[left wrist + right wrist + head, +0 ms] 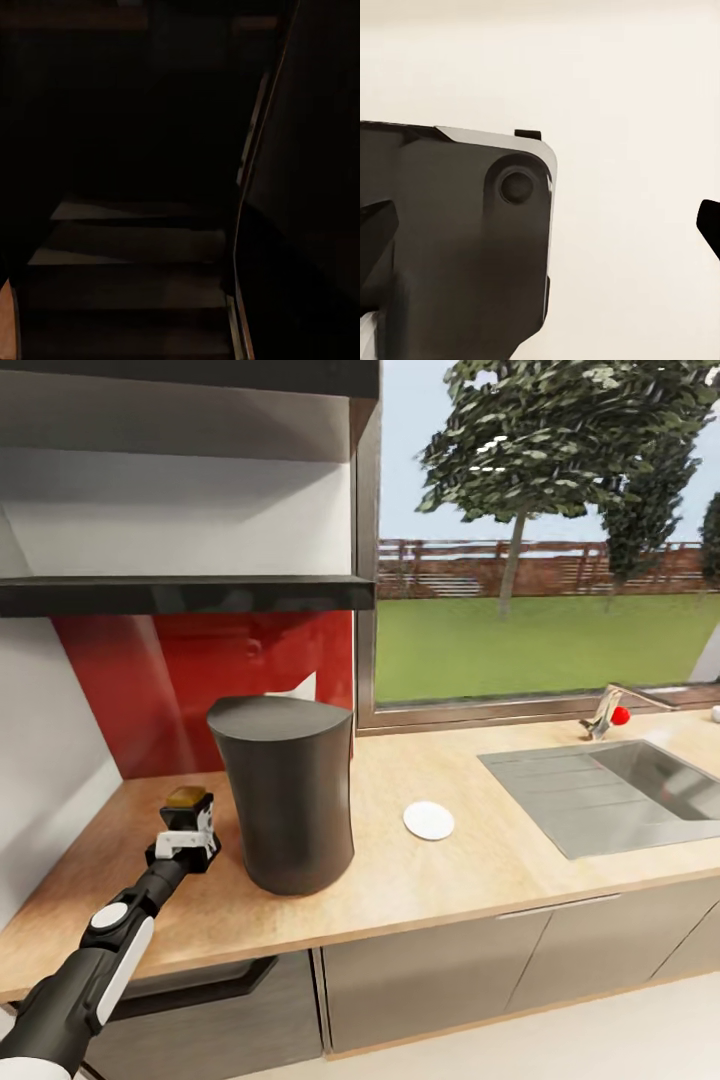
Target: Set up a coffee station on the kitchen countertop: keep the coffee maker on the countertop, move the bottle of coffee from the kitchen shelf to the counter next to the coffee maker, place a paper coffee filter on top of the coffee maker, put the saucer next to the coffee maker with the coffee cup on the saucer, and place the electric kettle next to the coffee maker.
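While the left gripper (187,822) pinches the coffee bottle (187,800) just beside the coffee maker (284,792), the bottle step looks nearly finished.
Next, I judge, the fingers must spread and back off without tipping it. The squat dark bottle with its amber cap sits low at the counter (420,880); the saucer (428,820) waits on the maker's other side. Right gripper (547,247): cannot tell.

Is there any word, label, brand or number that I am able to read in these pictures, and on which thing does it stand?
None can be read.
Coffee maker: plain dark side, no text.
Bottle in the left end effector: no label legible.
Saucer: blank white.
Left wrist view: too dark for any text.
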